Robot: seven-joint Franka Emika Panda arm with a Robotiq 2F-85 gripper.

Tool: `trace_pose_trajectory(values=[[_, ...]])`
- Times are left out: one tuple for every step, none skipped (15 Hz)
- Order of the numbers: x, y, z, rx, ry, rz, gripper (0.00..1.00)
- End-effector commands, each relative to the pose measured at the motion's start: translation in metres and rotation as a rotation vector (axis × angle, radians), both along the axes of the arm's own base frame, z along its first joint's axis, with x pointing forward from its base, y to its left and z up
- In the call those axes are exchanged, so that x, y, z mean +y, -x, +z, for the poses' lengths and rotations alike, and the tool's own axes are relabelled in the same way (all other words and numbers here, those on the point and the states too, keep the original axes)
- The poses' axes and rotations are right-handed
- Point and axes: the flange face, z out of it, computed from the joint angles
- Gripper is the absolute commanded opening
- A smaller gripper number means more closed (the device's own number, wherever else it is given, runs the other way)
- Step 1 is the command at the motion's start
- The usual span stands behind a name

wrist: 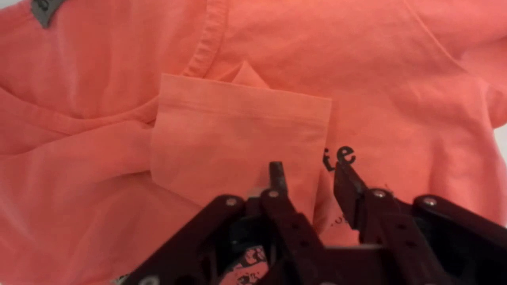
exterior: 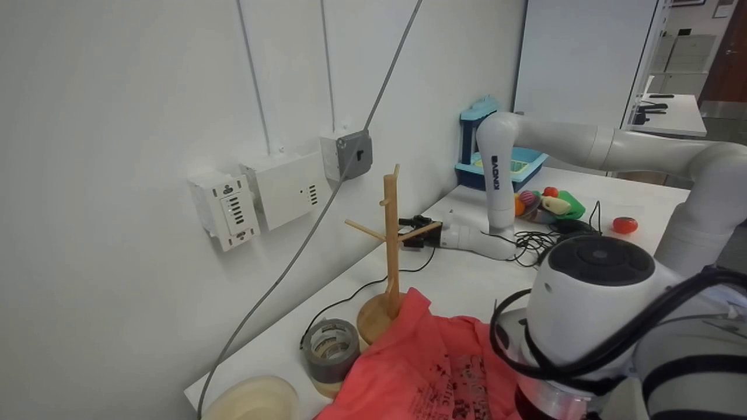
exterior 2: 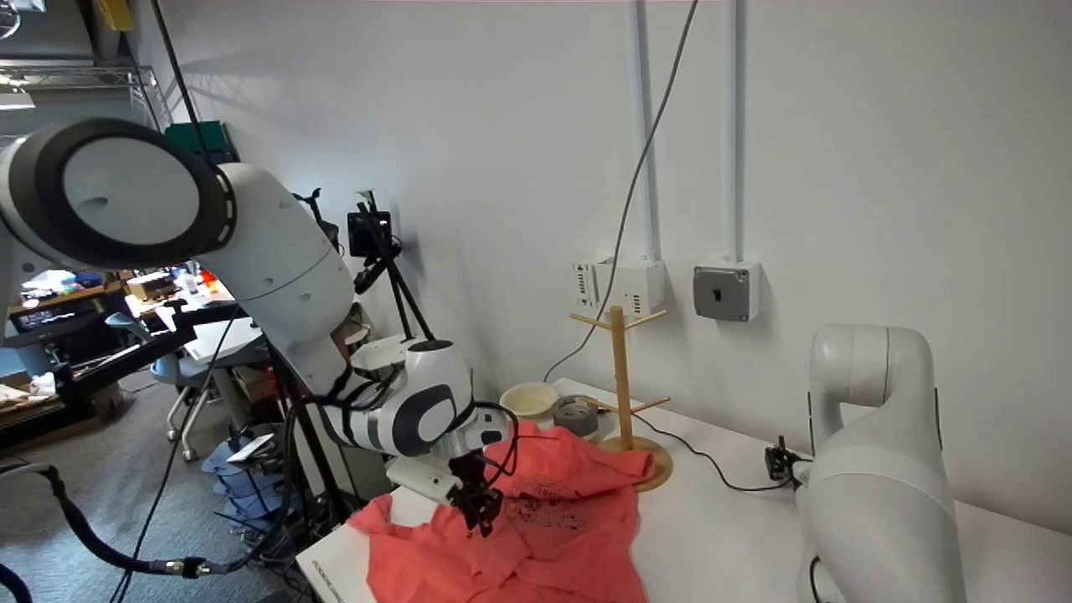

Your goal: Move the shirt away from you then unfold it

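Pointing down over the shirt (exterior 2: 578, 553), the tool (wrist: 308, 166) has its jaws parted only partway: the two dark fingers (wrist: 348, 194) stand apart, coral fabric shows through the gap, and nothing is clasped between them. In the wrist view the fingers stand either side of the edge of a hemmed flap (wrist: 237, 138) folded over the shirt's front; whether the tips touch the cloth cannot be told. Dark printed letters (wrist: 346, 154) show just beside one fingertip, the neckline (wrist: 208, 43) passes beneath the flap, and a grey tag (wrist: 45, 11) is at a corner of that view.

The shirt lies on the white surface (exterior 2: 720, 536), rumpled and partly doubled over itself. In both exterior views it hides part of the round base of an upright wooden stand (exterior 2: 621, 377). Just beside the stand is a roll of grey tape (exterior: 332, 364), resting on something paler, and near the tape sits a cream bowl (exterior 2: 529, 400).

Farther along the surface, in an exterior view, are a white arm lettered KINOVA (exterior: 583, 143), a tangle of black cable (exterior: 530, 236), a heap of small coloured pieces (exterior: 554, 204), a round red object (exterior: 625, 225) apart from the heap, and a light-blue and navy plastic unit (exterior: 531, 160). A grey switch box (exterior: 355, 156) is fixed to the wall (exterior: 117, 116).
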Motion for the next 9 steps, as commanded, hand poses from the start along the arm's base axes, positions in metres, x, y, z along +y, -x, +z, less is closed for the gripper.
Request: trace_pose_trajectory(values=[[-0.002,-0.015,-0.013,-0.003,0.049,-0.017,0.38],[-0.004,-0.018,-0.014,-0.004,0.052,-0.023,0.56],[-0.004,-0.021,-0.015,-0.008,0.053,-0.028,0.58],[-0.005,-0.023,-0.016,-0.011,0.055,-0.031,0.65],[-0.005,-0.025,-0.016,-0.014,0.056,-0.034,0.72],[-0.004,-0.027,-0.016,-0.018,0.058,-0.035,0.8],[-0.004,-0.029,-0.016,-0.021,0.058,-0.036,0.87],[-0.004,-0.03,-0.017,-0.023,0.058,-0.038,0.92],[-0.003,-0.032,-0.017,-0.024,0.058,-0.039,0.89]])
